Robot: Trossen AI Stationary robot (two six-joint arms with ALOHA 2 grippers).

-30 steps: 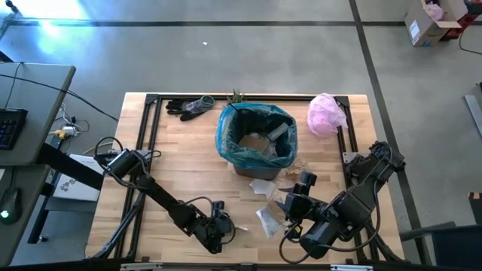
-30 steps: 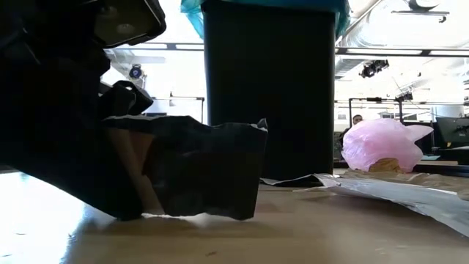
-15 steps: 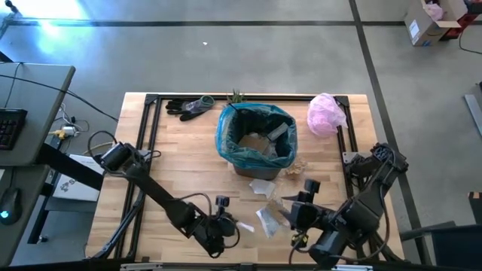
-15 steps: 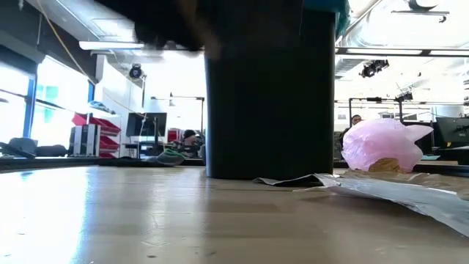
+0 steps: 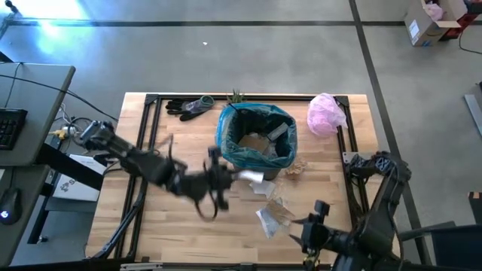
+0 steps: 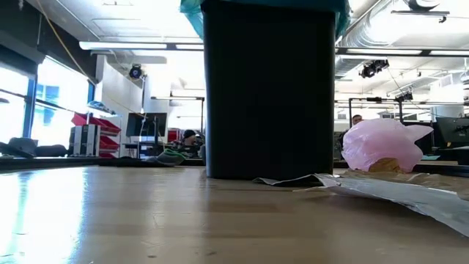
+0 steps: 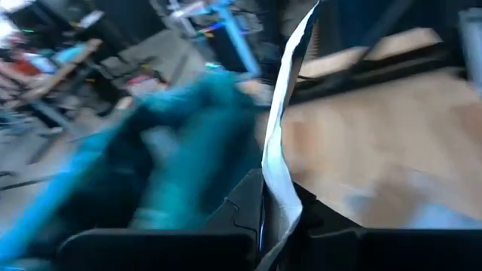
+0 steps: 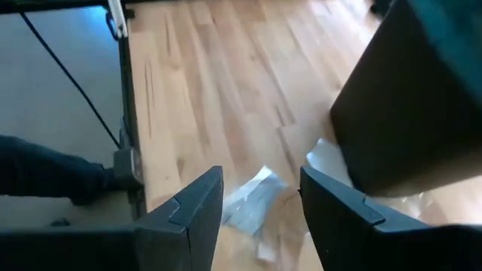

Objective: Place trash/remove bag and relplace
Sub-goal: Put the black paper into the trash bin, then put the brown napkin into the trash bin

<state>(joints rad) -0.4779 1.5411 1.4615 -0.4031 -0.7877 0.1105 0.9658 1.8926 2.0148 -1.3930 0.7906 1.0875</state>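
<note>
Some trash already in teal bag (image 5: 256, 137). Left gripper (image 5: 228, 177) pinching white paper scrap (image 5: 252, 177) beside bin. Right gripper (image 8: 260, 197) spread apart, holding nothing. Wrappers (image 5: 271, 214) left on table; bag swap not started.

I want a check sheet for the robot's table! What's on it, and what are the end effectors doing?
Surface: wooden table, black frame around it.
Job's things: bin with teal bag, trash already inside; wrappers on the table in front of the bin.
Clutter: pink bag, gloves, plant along the far edge.
End effectors: left end effector shut on a white scrap, raised beside the bin; right end effector open, at the near edge, above the wrappers.
Cables: loose cables left of the table.
Surroundings: desk with keyboard, cardboard box on the floor.
</note>
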